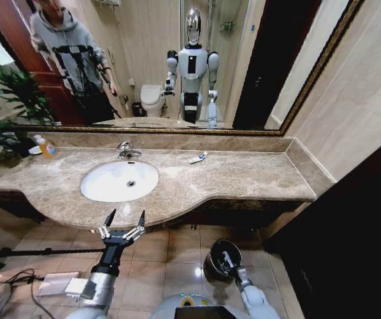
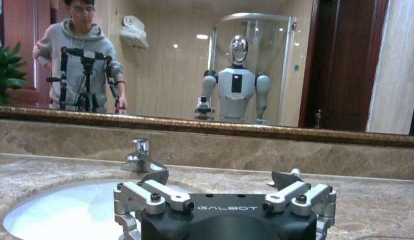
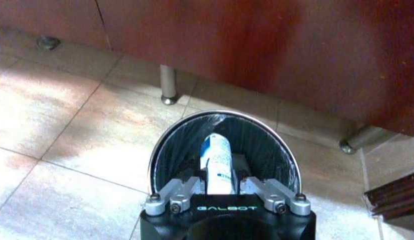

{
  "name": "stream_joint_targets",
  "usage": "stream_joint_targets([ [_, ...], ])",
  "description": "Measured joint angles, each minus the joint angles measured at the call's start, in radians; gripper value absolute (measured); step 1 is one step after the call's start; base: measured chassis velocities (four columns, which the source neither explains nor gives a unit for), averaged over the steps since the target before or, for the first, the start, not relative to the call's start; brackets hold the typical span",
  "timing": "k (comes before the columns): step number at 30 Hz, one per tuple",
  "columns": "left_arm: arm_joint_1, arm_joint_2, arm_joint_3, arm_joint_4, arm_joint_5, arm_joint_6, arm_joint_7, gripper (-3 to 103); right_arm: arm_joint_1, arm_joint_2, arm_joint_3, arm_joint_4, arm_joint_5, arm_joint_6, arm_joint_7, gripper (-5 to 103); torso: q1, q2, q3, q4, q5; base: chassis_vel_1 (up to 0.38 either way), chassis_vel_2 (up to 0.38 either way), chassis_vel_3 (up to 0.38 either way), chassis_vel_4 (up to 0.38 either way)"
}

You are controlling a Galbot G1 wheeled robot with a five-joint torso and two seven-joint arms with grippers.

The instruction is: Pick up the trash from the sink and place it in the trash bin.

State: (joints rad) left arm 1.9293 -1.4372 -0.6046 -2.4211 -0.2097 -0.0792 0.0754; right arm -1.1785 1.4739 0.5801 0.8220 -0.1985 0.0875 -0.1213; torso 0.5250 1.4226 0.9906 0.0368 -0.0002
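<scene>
The right gripper hangs low over the small round black trash bin with the glossy rim, which stands on the tiled floor just in front of the dark wood cabinet base. Its fingers are drawn in narrow against a white tube with blue print, gripping it at the near end (the far end points into the bin's mouth). In the head view the same gripper sits over the bin at the lower right, below the counter edge.

The left gripper is raised in front of the counter's front edge, higher than the white oval porcelain sink. Its dark fingertips are spread wide apart and hold nothing. In the left wrist view the gripper points across the basin toward the chrome faucet, with no contact on either.

Farther back on the beige marble counter, a second white tube with a blue end lies well to the right of the sink, near the backsplash. An orange soap bottle stands on the counter at the far left.
</scene>
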Motion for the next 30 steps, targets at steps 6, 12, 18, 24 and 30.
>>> stream_joint_targets([
  [6,0.000,0.000,0.000,0.000,0.000,0.000,0.000,100,0.058,0.010,0.010,-0.075,-0.044,0.009,0.013,22,0.000,0.000,0.000,0.0000,0.0000,0.000,0.000,0.000,0.000],
  [12,0.000,0.000,0.000,0.000,0.000,0.000,0.000,100,0.110,0.021,0.018,-0.157,-0.096,0.009,0.023,22,0.000,0.000,0.000,0.0000,0.0001,0.000,0.000,0.000,0.000],
  [18,0.000,0.000,0.000,0.000,0.000,0.000,0.000,100,0.147,0.028,0.024,-0.224,-0.135,0.011,0.028,22,0.000,0.000,0.000,0.0000,0.0001,0.000,0.000,0.000,0.000],
  [24,0.000,0.000,0.000,0.000,0.000,0.000,0.000,100,0.180,0.033,0.030,-0.267,-0.145,0.014,0.036,23,0.000,0.000,0.000,0.0000,0.0001,0.000,0.000,0.000,0.000],
  [30,0.000,0.000,0.000,0.000,0.000,0.000,0.000,100,0.187,0.029,0.033,-0.271,-0.138,0.013,0.038,44,0.000,0.000,0.000,0.0000,0.0001,0.000,0.000,0.000,0.000],
])
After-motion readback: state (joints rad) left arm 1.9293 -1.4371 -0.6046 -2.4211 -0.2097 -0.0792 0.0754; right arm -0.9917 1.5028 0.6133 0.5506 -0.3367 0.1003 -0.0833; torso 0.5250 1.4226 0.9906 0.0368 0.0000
